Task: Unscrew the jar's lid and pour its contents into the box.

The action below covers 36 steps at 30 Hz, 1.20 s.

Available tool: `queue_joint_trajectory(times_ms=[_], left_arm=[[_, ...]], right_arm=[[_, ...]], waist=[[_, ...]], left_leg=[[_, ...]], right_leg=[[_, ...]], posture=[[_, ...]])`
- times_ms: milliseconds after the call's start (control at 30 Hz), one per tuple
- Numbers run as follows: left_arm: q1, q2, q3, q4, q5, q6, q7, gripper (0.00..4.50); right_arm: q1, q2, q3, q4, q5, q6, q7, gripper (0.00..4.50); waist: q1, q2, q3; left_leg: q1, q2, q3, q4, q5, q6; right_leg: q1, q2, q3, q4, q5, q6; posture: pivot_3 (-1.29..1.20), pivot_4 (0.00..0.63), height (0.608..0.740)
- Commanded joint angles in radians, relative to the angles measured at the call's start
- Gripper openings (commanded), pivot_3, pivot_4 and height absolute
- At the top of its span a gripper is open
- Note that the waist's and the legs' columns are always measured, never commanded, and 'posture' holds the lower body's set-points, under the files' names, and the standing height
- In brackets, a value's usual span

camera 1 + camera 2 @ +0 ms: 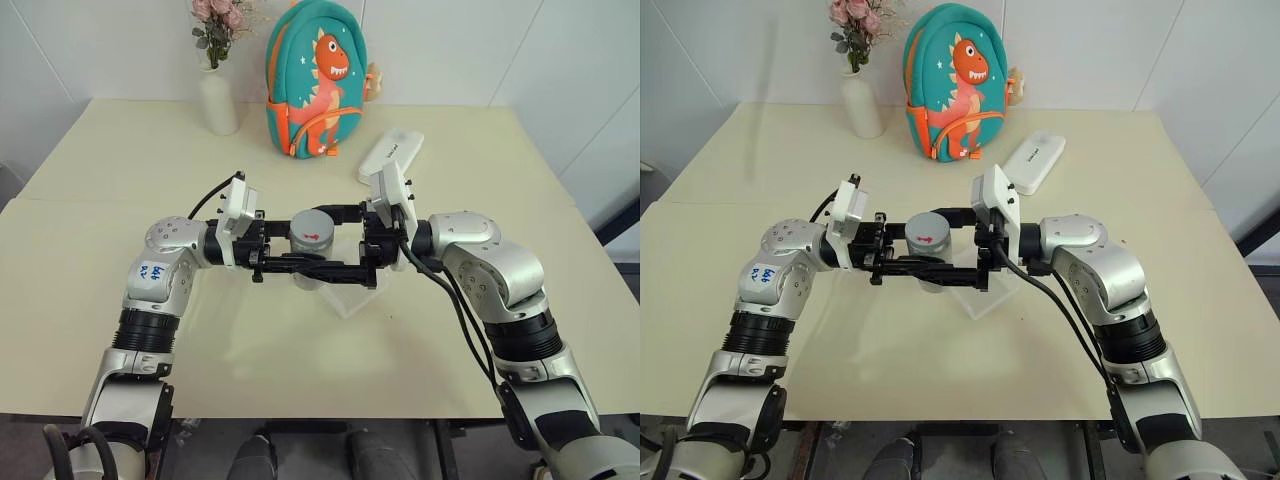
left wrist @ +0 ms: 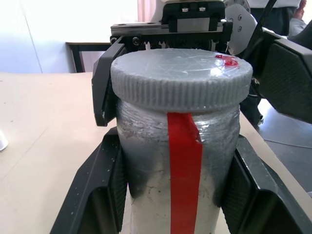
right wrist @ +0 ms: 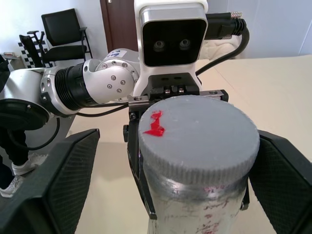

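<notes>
- The small silver-grey metal jar with a red stripe down its side (image 2: 183,185) is held up above the pale table (image 1: 120,170), in the middle, between the two arms.
- The left gripper (image 1: 285,262) reaches in from its side, and its two black fingers are pressed tight on the body of the jar, below the cap.
- The round grey ridged lid (image 3: 197,139) is on top of the jar. It has a small red mark on it. It looks screwed on flat — I see no gap under it.
- The right gripper (image 1: 340,245) comes in from the other side. Its black fingers (image 3: 66,183) stand wide apart, one on each side of the lid, and they do not touch it.
- The clear, shallow square plastic box (image 1: 345,292) sits on the table just under the jar and the grippers.
- I cannot see what is inside the jar, because the lid covers it.
- My guess at how far along things are: the jar is picked up and ready over the box, but the lid is not off yet — so more twisting is left.
- After that, the jar must be tipped so what is inside falls into the box. None of that is done.
- The open fingers need to close on the lid again for the next turn.
</notes>
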Motion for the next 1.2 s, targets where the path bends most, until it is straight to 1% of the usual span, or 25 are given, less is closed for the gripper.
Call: queue_joint_trajectory(times_ms=[33, 367, 600, 767, 1200], left_arm=[[-0.013, 0.002, 0.011, -0.014, -0.024, -0.011, -0.009, 2.06], [-0.014, -0.007, -0.009, -0.005, -0.015, -0.013, -0.027, 2.06], [-0.028, -0.025, -0.019, -0.003, -0.013, -0.015, -0.028, 2.06], [-0.028, -0.025, -0.017, -0.007, -0.018, -0.013, -0.030, 2.06], [-0.011, 0.009, 0.001, -0.015, -0.022, -0.017, -0.040, 2.06]], right_arm=[[-0.038, 0.003, -0.021, -0.016, 0.006, -0.013, -0.005, 4.48], [-0.075, 0.026, -0.028, -0.011, 0.013, 0.001, -0.044, 4.48], [-0.084, 0.051, 0.005, 0.032, -0.034, -0.019, -0.069, 4.48], [-0.096, 0.061, 0.005, 0.054, -0.052, -0.027, -0.069, 4.48], [-0.098, 0.016, -0.024, 0.070, -0.057, -0.027, -0.045, 4.48]], waist=[[0.000, 0.000, 0.000], [-0.002, 0.000, 0.000], [-0.002, 0.000, 0.000], [-0.003, 0.000, 0.000], [-0.002, 0.000, 0.000]], left_leg=[[0.000, 0.000, 0.000, 0.000, 0.000, 0.000], [0.000, 0.000, -0.001, 0.000, 0.000, 0.000], [0.000, 0.000, -0.001, 0.001, 0.000, 0.000], [0.000, 0.000, -0.001, 0.000, 0.000, 0.000], [0.000, 0.000, -0.001, 0.001, 0.000, 0.000]], right_leg=[[0.000, 0.000, 0.000, 0.000, 0.000, 0.000], [0.000, 0.000, 0.000, 0.000, 0.000, 0.000], [0.000, 0.000, -0.001, 0.001, 0.000, 0.000], [0.000, 0.000, -0.001, 0.001, 0.000, 0.000], [0.000, 0.000, -0.001, 0.001, 0.000, 0.000]], posture=[[0.00, 0.150, 0.740], [0.00, 0.150, 0.740], [0.00, 0.150, 0.740], [0.00, 0.150, 0.740], [0.00, 0.150, 0.740]])
